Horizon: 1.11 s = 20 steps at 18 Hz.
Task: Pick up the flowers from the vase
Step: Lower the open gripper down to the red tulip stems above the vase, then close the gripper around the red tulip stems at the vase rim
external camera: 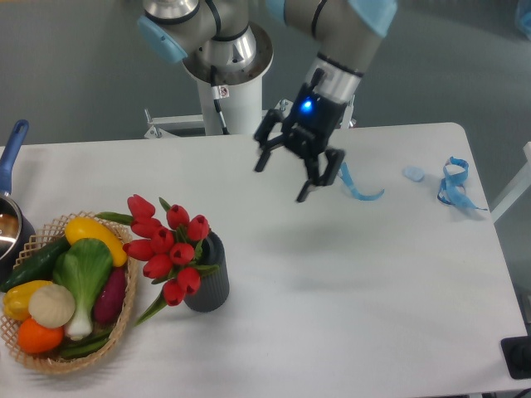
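Filling most of the view, a white counter (348,282) with rounded corners stands before a plain grey wall, its surface smooth and matte with a faint shadow near the middle. At about 12 o'clock behind its far edge rises the robot's white pedestal (232,99). The gripper (282,178) hangs tilted above the counter just past centre toward 12 o'clock, a blue light glowing on its body, its fingers (304,192) released and spread with nothing between them. Toward 8 o'clock the flowers (166,245), a bunch of red tulip buds with green leaves, sit in the vase (209,286), a dark grey ribbed cylinder standing upright on the counter; the buds lean out to 9 o'clock over a wicker basket (116,327) of colourful vegetables just beside it. At 9 o'clock, on the edge of view, a blue-handled metal pot (10,207) is partly cut off. Toward 2 o'clock lie blue ribbon scraps (452,186), well apart from the vase.
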Motion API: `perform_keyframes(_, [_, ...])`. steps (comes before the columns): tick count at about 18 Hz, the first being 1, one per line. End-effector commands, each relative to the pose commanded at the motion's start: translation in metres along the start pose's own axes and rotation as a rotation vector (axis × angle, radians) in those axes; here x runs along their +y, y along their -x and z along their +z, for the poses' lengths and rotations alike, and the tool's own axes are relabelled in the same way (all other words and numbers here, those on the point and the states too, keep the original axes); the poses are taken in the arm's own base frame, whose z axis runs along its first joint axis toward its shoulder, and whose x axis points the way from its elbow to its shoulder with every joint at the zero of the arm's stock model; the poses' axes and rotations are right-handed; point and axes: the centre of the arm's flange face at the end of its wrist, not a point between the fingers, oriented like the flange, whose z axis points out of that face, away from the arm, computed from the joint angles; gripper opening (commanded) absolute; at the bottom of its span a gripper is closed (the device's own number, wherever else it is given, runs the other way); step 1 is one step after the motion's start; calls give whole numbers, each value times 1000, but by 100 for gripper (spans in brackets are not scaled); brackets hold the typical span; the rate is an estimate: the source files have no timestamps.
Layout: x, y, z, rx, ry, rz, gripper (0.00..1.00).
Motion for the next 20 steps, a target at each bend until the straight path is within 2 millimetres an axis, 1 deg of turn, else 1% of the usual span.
perform_keyframes(3, [-6,-1,26,29,-12,22,100])
perform_keyframes(5, [-19,1,35,44,-15,6,100])
perform_keyframes(7, [-31,3,50,67,-13,-1,100])
perform_keyframes(8, [-32,3,57,73,-13,-6,100])
perform_keyframes(10, [-35,4,63,67,-18,14,100])
perform_keyframes(12, [-34,8,75,74,-14,32,100])
perform_keyframes(13, [-33,9,78,71,-9,37,100])
perform_keyframes(15, [-35,6,84,80,-6,52,100])
perform_keyframes(16, [-34,9,86,82,-5,50,100])
perform_keyframes(20, [-37,9,103,96,-5,80,100])
